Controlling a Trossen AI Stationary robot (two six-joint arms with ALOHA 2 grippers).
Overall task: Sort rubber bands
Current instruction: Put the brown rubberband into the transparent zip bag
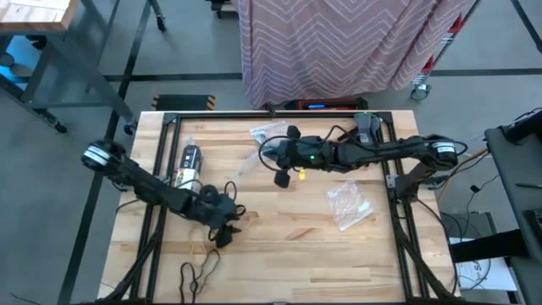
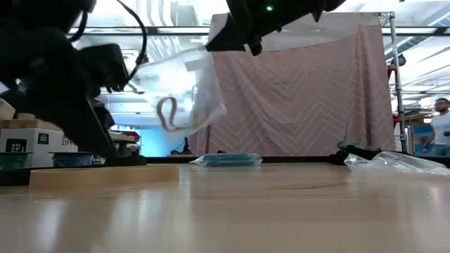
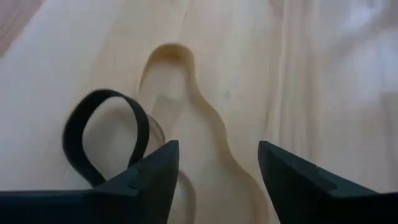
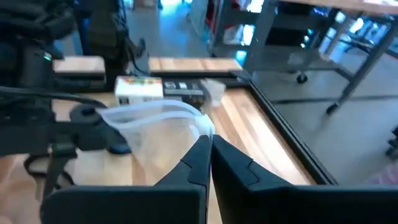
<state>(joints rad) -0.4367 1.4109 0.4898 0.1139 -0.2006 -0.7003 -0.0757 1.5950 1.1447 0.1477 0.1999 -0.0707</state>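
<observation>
While the left pincer (image 3: 217, 171) is being held low over the counter (image 1: 296, 229) with its fingers apart, a tan rubber band (image 3: 186, 118) is lying between them and a black rubber band (image 3: 102, 137) is curling up just beside one finger. For a clean pick, only the tan loop should probably be pinched, since the black one is lying close enough to be caught along with it. Both are looking thin and floppy, the tan one drawn into a narrow pear shape. Farther right, a clear plastic bag (image 4: 158, 121) is being held up above the counter by the right pincer (image 4: 210, 149), fingers clamped together on its edge; a pale loop (image 2: 169, 112) is showing through it.
</observation>
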